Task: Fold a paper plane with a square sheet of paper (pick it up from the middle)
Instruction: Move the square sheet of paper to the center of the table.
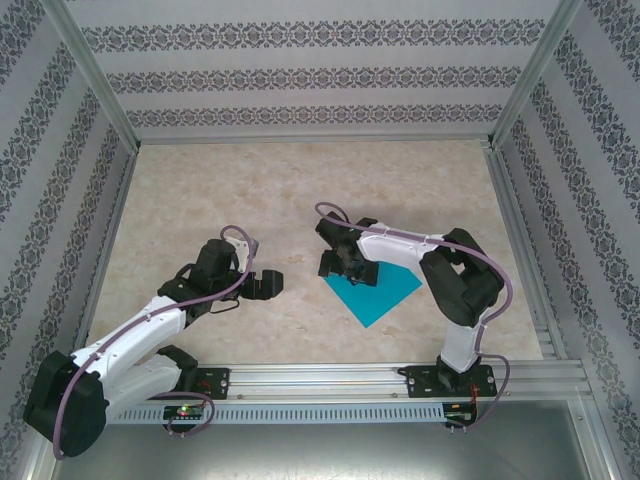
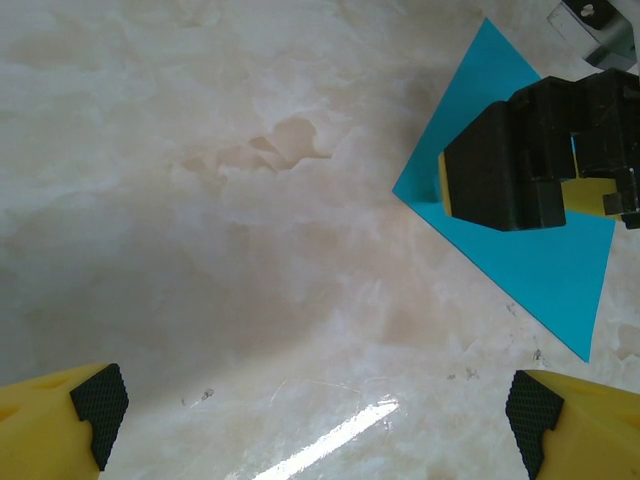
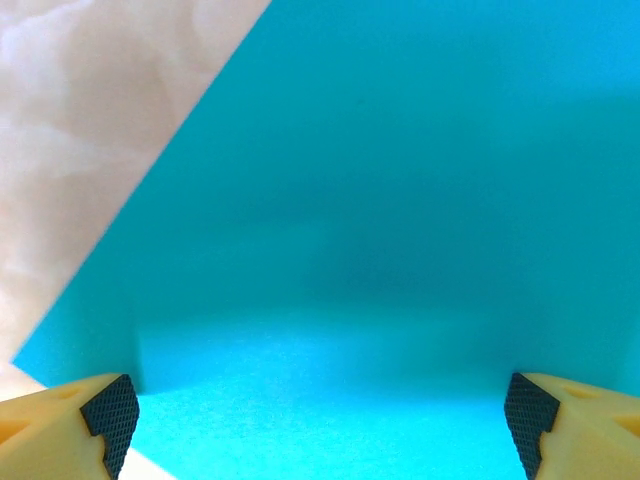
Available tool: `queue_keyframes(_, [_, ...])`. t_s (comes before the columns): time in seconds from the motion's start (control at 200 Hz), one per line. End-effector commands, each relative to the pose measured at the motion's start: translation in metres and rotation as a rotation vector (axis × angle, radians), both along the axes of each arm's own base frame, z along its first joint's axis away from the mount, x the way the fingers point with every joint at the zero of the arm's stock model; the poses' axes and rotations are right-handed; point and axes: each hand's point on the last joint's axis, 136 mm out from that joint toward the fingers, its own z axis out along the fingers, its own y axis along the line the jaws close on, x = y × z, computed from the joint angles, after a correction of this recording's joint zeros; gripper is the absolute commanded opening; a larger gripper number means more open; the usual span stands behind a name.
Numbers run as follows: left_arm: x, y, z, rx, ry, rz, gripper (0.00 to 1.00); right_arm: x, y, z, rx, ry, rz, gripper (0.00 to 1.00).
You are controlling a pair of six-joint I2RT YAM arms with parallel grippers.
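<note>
The right claw (image 3: 320, 420) hangs apart over the paper (image 3: 400, 180). Next, pinch its middle. The left claw (image 2: 312, 410) is apart too.

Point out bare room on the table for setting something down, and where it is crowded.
The far half of the table, beyond the left end effector and right end effector up to the back wall, is bare. A smaller gap lies between the left end effector and the paper. Crowded: where the right end effector hangs over the paper.
</note>
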Motion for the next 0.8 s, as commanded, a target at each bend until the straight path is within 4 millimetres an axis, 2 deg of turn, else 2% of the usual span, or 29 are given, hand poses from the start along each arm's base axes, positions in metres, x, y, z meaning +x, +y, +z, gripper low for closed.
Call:
queue_keyframes(0.0, [-0.002,0.0,-0.003,-0.001,-0.009,0.004,1.0,0.001,0.005,0.001,-0.051,0.003,-0.095,0.96])
queue_keyframes(0.095, [-0.003,-0.002,-0.002,-0.015,-0.011,-0.004,1.0,0.004,0.014,0.004,-0.028,-0.004,-0.108,0.96])
queue_keyframes(0.195, [-0.003,-0.004,0.001,-0.026,-0.018,-0.014,1.0,0.01,0.017,0.021,-0.013,-0.037,-0.077,0.96])
queue_keyframes(0.29, [-0.003,-0.006,0.004,-0.031,-0.021,-0.02,1.0,0.013,-0.004,0.041,-0.095,-0.06,0.034,0.97])
queue_keyframes(0.38, [-0.003,-0.005,0.004,-0.033,-0.026,-0.019,1.0,0.007,-0.032,0.049,-0.159,-0.07,0.122,0.97])
queue_keyframes(0.54, [-0.003,-0.006,0.004,-0.036,-0.021,-0.017,1.0,0.001,-0.061,0.041,-0.16,-0.094,0.339,0.97])
queue_keyframes(0.679, [-0.005,-0.006,0.007,-0.06,-0.02,-0.012,1.0,0.004,-0.067,0.033,-0.171,-0.104,0.463,0.98])
queue_keyframes(0.794, [-0.007,-0.011,0.015,-0.105,-0.028,-0.014,1.0,0.003,-0.065,0.013,-0.154,-0.077,0.528,0.97])
